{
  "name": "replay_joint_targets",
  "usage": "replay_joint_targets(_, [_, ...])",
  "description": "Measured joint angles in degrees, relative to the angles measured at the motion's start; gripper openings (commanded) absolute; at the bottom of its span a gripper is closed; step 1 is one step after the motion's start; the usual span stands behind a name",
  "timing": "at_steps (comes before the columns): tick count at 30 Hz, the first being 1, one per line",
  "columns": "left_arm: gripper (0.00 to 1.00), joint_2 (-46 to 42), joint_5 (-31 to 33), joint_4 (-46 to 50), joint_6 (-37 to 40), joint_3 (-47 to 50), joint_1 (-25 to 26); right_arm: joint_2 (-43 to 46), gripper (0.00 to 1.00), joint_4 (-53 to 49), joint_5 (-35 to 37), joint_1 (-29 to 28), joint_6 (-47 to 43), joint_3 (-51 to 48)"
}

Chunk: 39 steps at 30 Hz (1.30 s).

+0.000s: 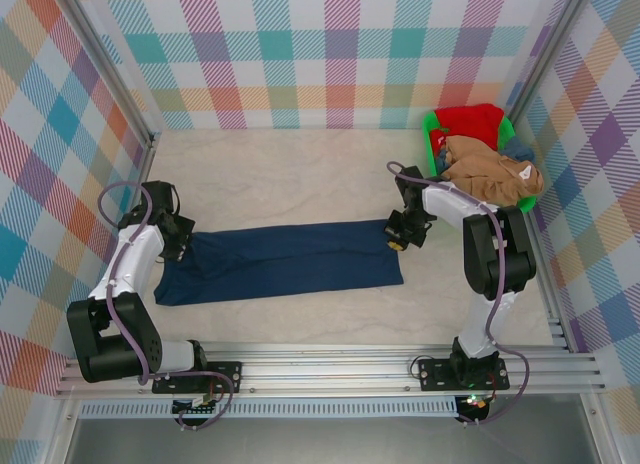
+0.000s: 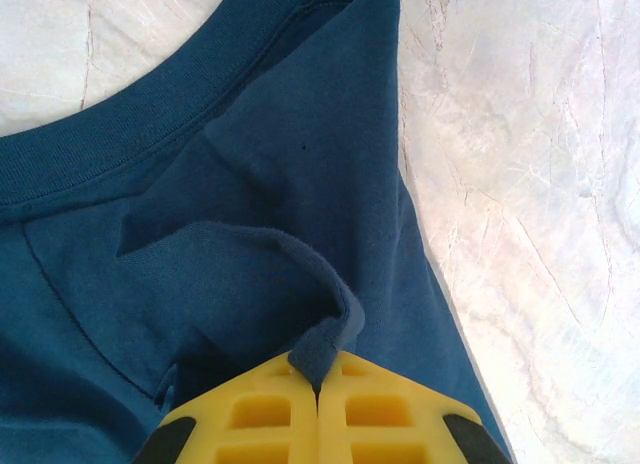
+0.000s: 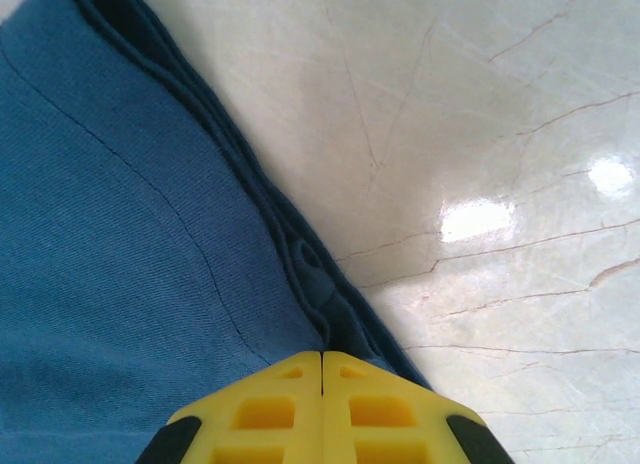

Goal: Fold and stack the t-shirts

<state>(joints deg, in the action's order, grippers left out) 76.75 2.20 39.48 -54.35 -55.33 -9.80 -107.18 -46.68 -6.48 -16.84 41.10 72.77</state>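
**Top external.** The navy t-shirt (image 1: 285, 264) lies flat as a long narrow band across the table (image 1: 300, 174), nearer the near edge than the far one, between the two arms. The left gripper (image 1: 182, 242) sits at its left end, the right gripper (image 1: 398, 236) at its right end. The green basket (image 1: 431, 144) stands in the far right corner, with a red t-shirt (image 1: 470, 119) and a tan t-shirt (image 1: 490, 174) heaped in it, unfolded.

**Left wrist.** The left gripper (image 2: 318, 379) has its jaws pressed together on a raised pinch of the navy t-shirt (image 2: 200, 234), just below the collar (image 2: 130, 134). Bare table (image 2: 520, 184) shows to the side.

**Right wrist.** The right gripper (image 3: 321, 359) is closed, and the layered hem (image 3: 300, 264) of the navy t-shirt (image 3: 120, 234) runs into its tips; it appears pinched.

**Progress (judgement).** Early. The lengthwise folds look done on the first shirt. The crosswise fold comes next, with both ends gripped. No stack exists, and the basket shirts are untouched.
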Motion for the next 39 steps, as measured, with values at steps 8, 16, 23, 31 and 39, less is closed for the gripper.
replay_joint_targets(8, [0.0, 0.0, 0.0, 0.0, 0.2, 0.0, 0.0, 0.0, 0.0, -1.6, 0.0, 0.0, 0.0, 3.0])
replay_joint_targets(16, [0.0, 0.0, 0.0, 0.0, 0.2, 0.0, 0.0, 0.0, 0.06, -1.7, 0.0, 0.0, 0.0, 4.0])
replay_joint_targets(23, [0.0, 0.0, 0.0, 0.0, 0.2, 0.0, 0.0, 0.3, 0.24, -2.5, 0.5, 0.0, 0.0, 2.1])
replay_joint_targets(31, [0.0, 0.0, 0.0, 0.0, 0.7, 0.0, 0.0, 2.6, 0.2, -2.0, -0.3, 0.0, 0.6, -1.7])
replay_joint_targets(39, [0.0, 0.0, 0.0, 0.0, 0.7, 0.0, 0.0, 2.6, 0.21, -0.5, -0.3, 0.0, 1.0, -2.4])
